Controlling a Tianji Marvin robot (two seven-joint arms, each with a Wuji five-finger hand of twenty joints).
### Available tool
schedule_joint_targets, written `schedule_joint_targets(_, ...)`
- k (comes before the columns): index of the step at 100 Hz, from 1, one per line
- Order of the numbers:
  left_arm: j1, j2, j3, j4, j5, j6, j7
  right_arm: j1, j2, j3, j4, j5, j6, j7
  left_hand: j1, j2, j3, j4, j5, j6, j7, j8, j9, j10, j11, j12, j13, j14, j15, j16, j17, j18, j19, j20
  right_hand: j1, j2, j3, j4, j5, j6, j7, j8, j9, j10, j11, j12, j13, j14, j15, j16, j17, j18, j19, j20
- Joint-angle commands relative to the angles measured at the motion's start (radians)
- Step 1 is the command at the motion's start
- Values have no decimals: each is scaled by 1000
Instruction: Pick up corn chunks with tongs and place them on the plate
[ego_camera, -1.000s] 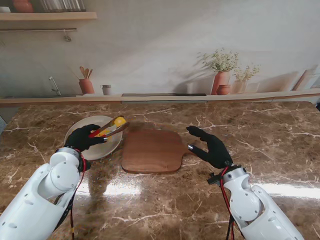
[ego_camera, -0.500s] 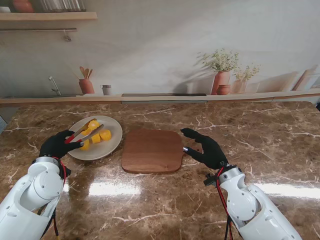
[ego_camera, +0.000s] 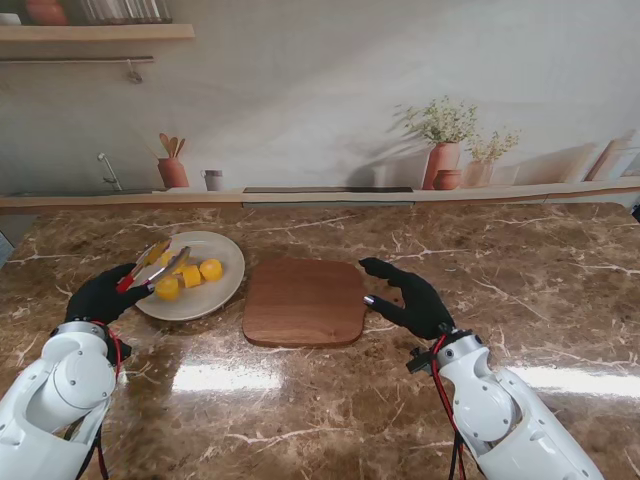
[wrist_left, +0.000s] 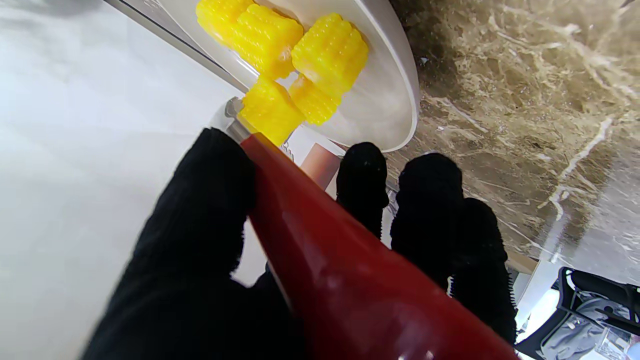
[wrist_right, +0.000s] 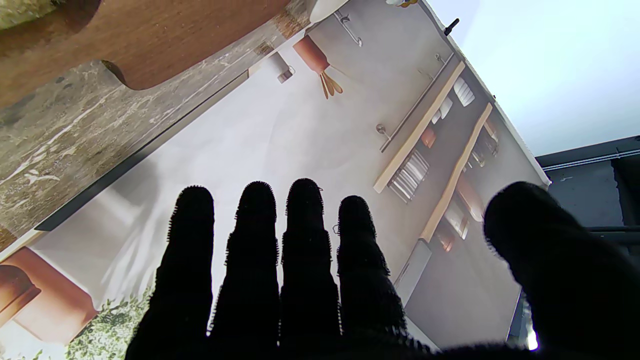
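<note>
Several yellow corn chunks (ego_camera: 188, 275) (wrist_left: 280, 40) lie together on the white plate (ego_camera: 225, 288) (wrist_left: 395, 95) at the left of the table. My left hand (ego_camera: 103, 294) (wrist_left: 190, 250) is shut on the red-handled tongs (ego_camera: 152, 266) (wrist_left: 340, 270). It sits just off the plate's left rim. The tongs' metal arms reach over the plate's left part, spread apart, with no chunk between them in the stand view. My right hand (ego_camera: 410, 298) (wrist_right: 280, 270) hovers open, fingers straight, at the right edge of the wooden cutting board (ego_camera: 305, 300) (wrist_right: 150, 40).
The bare cutting board lies in the middle, between plate and right hand. Brown marble table top (ego_camera: 400, 400) runs all around. A back ledge carries a utensil pot (ego_camera: 172, 170), a cup (ego_camera: 212, 179) and potted plants (ego_camera: 443, 150).
The left hand drew back to the left and toward me with the tongs. The chunk held a second ago now lies on the plate, and the tongs have spread. The right hand shifted slightly.
</note>
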Motion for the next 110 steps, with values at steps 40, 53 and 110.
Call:
schedule_joint_targets(40, 41, 8, -23, -70, 19, -63, -18, -6, -1, -7, 1, -2, 6, 10, 55, 95, 223, 55, -22, -73, -78, -45, 66, -158, 82, -24, 34, 28, 28, -12, -3, 10, 2, 19, 19, 13, -9, -27, 5, -29, -3, -1, 3, -30, 5, 9, 26, 2, 5, 14, 0, -3, 19, 30)
schedule_joint_targets(53, 73, 15, -43, -119, 45, -97, -39, -6, -2, -8, 2, -3, 9, 8, 57, 100, 216, 54, -24, -74, -77, -44, 65, -162, 84, -24, 34, 26, 28, -12, -2, 10, 3, 19, 20, 13, -8, -27, 6, -29, -2, -1, 1, -30, 4, 8, 27, -1, 5, 15, 1, -4, 20, 30)
schedule_joint_targets(110, 416, 36, -185, -333, 59, -339, -173, -10, -3, 3, 3, -12, 21, -6, 77, 124, 176, 55, -30, -104, -58, -34, 56, -181, 77, -24, 21, 19, 13, -13, -9, 11, -9, 15, 20, 12, -7, -28, 6, -29, -2, -1, 3, -30, 5, 8, 27, 2, 5, 14, 0, -3, 19, 29)
